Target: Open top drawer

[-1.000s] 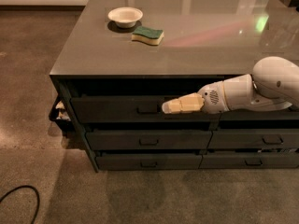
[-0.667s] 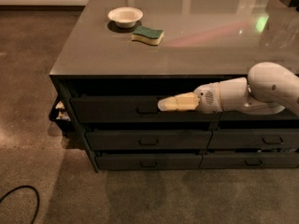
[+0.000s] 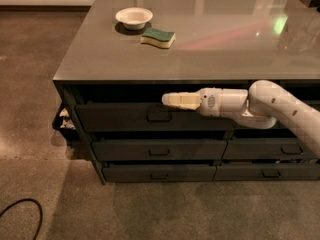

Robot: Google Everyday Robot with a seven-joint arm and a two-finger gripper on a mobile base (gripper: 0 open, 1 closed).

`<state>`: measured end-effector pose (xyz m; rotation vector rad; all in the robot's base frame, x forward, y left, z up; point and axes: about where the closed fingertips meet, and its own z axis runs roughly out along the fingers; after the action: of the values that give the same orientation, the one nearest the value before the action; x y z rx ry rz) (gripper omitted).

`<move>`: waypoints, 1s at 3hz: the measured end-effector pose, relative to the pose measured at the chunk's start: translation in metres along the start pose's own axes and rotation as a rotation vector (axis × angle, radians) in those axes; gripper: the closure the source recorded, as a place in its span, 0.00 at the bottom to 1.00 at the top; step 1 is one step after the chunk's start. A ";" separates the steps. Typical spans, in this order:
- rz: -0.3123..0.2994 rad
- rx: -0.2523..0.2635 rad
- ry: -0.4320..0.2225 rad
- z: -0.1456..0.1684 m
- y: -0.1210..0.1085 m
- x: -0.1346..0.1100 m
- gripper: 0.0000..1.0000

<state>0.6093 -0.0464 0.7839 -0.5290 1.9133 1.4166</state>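
Claw (image 3: pixel 168 100) hovers just above handle (image 3: pixel 159 117) of top drawer (image 3: pixel 112 117), below counter (image 3: pixel 210 49) edge; apart or together, cannot tell.

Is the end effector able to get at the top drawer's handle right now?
Probably yes. The end effector hangs just above the loop handle of the top drawer, in front of the drawer's face, and nothing shows between them.
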 end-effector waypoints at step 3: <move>0.050 -0.059 -0.268 0.033 -0.032 -0.023 0.00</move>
<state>0.6560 -0.0269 0.7740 -0.3025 1.6855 1.4976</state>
